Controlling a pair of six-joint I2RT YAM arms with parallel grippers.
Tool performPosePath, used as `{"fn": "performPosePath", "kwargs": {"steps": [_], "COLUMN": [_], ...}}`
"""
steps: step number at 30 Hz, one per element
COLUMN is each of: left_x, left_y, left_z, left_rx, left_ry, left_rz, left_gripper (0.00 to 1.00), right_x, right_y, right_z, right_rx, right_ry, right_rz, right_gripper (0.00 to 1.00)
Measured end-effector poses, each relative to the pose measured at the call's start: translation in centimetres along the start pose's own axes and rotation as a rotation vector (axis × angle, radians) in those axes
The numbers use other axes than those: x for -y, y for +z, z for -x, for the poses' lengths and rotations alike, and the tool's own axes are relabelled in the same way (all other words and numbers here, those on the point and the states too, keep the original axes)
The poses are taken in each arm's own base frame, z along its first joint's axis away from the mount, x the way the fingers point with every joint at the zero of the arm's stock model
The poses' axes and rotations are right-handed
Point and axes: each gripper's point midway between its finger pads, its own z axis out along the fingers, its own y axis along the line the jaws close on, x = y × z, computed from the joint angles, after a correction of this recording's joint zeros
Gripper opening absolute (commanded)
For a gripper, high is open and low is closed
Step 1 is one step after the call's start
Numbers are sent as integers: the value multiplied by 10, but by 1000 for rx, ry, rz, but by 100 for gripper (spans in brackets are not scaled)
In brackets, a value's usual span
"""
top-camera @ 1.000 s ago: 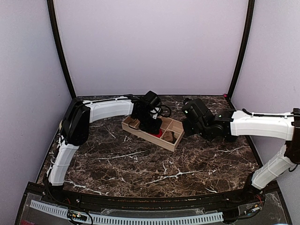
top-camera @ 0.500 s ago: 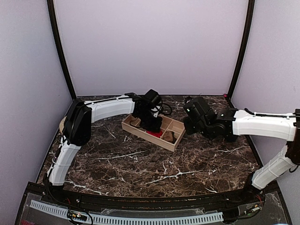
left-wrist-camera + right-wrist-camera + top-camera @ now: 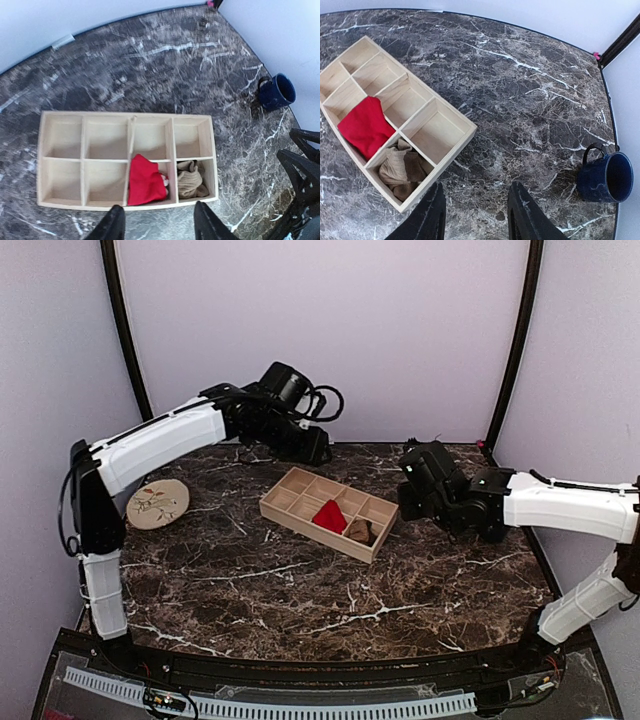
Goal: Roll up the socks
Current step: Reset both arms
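The left hand [image 3: 159, 223] has risen, fingers apart and empty, leaving the red sock [image 3: 145, 180] below it beside the tan sock [image 3: 191, 179], so rolling seems done.

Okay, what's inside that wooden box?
A red sock and a tan sock fill adjoining compartments of the wooden box; the other six are bare. Anything beneath the socks is covered.

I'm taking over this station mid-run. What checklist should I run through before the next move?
1. The red sock sits inside one tray compartment: ok.
2. The tan sock sits in the neighbouring end compartment: ok.
3. The left end effector is open and empty, above the tray: ok.
4. The right end effector is open and empty: ok.
5. Both are rolled tight: cannot tell.
6. The blue mug stands apart from the tray: ok.
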Motion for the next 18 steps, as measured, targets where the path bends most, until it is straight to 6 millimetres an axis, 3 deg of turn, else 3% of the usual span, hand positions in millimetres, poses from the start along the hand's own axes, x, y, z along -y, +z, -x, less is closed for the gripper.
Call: {"fn": "performPosePath", "kwargs": {"steps": [4, 7, 11, 13, 18], "left_x": [-31, -69, -145, -171, -201], "left_y": [-66, -95, -129, -142, -159], "left_z": [-5, -24, -56, -68, -90], "left_rx": [133, 198, 294, 349, 442], "left_ry": [22, -1, -85, -104, -99], "left_rz": [104, 187, 371, 451, 574], "left_gripper": [76, 85, 98, 99, 99], "right_x": [14, 30, 52, 58, 66], "right_y": [2, 5, 10, 12, 13], "right_z": [1, -4, -10, -12, -19], "right_rx": [6, 1, -5, -7, -11], "right_ry": [71, 129, 205, 233, 277], "right_rz": [-24, -54, -115, -141, -181], "right_gripper": [42, 43, 49, 50, 50]}}
